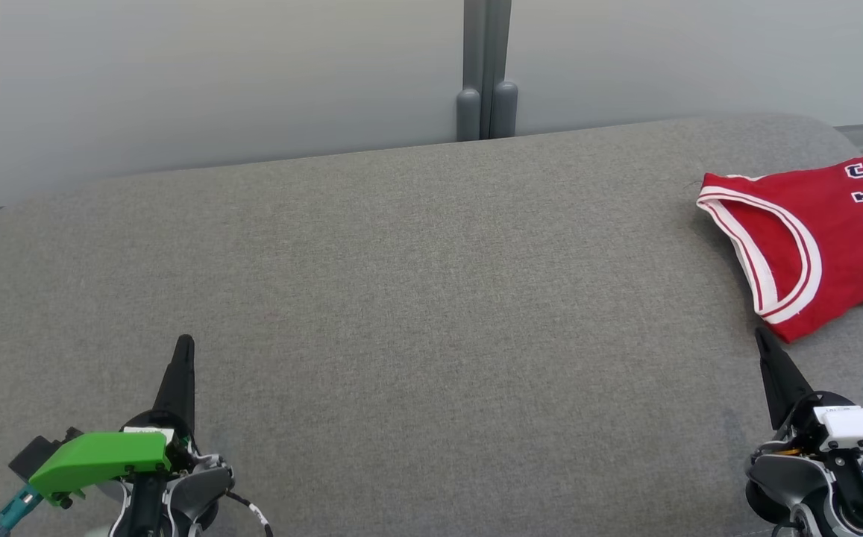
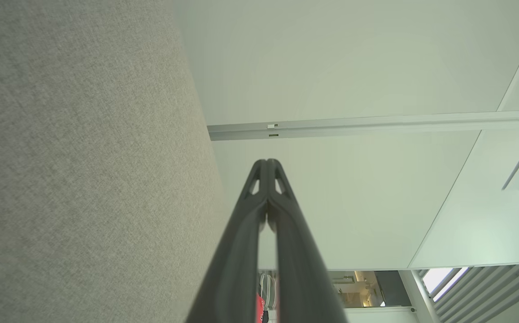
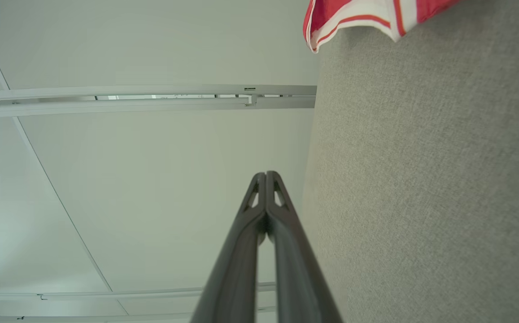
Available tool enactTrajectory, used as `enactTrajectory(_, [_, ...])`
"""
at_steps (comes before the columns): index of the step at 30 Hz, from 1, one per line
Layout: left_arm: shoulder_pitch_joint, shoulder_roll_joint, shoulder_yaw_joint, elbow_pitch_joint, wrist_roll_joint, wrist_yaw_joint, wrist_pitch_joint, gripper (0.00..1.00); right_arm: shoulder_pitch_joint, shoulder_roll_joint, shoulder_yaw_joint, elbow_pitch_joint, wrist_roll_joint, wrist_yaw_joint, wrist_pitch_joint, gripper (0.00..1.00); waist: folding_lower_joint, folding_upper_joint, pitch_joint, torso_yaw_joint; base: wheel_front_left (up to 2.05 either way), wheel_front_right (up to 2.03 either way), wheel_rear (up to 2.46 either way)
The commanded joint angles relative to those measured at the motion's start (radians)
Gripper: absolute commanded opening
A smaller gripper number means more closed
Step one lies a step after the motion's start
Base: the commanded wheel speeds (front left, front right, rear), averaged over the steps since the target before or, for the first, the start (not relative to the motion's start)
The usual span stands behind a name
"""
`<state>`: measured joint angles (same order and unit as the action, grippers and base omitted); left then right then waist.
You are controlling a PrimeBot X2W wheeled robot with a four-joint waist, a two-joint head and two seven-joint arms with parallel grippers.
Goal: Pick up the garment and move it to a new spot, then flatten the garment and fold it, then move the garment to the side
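Observation:
The garment (image 1: 819,239) is a red sleeveless jersey with white trim and dark letters. It lies folded at the far right of the grey fabric surface (image 1: 431,313), partly cut off by the frame edge. Its trimmed edge (image 3: 358,18) also shows at the top of the right wrist view. My right gripper (image 1: 763,339) is shut and empty, just below and left of the jersey's near corner, apart from it. At the lower left my left gripper (image 1: 185,343) is shut and empty, far from the jersey. Both wrist views show the fingers pressed together (image 2: 267,162) (image 3: 266,175).
A pale wall stands behind the surface, with a grey vertical post (image 1: 486,71) at its middle. The surface's far edge is rounded and drops off toward the wall. A wide stretch of bare grey fabric lies between the two grippers.

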<state>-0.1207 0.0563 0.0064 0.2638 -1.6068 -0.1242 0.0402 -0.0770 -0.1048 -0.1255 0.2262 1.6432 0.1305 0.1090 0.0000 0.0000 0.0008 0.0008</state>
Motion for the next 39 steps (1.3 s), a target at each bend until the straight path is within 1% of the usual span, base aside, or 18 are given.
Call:
enactTrajectory(1, [-0.018,0.0,0.01,0.001,-0.017,-0.011,0.005,0.0,-0.012,-0.004,-0.007,0.003,0.023,0.001,0.007,0.0,0.0,0.0,0.0,0.0,0.0,0.0,0.0])
enactTrajectory(39, [-0.017,-0.003,0.013,0.001,-0.02,-0.01,0.009,0.0,-0.012,0.007,-0.02,0.005,0.016,0.001,0.021,0.0,0.0,0.0,0.0,-0.001,0.0,0.0,0.0])
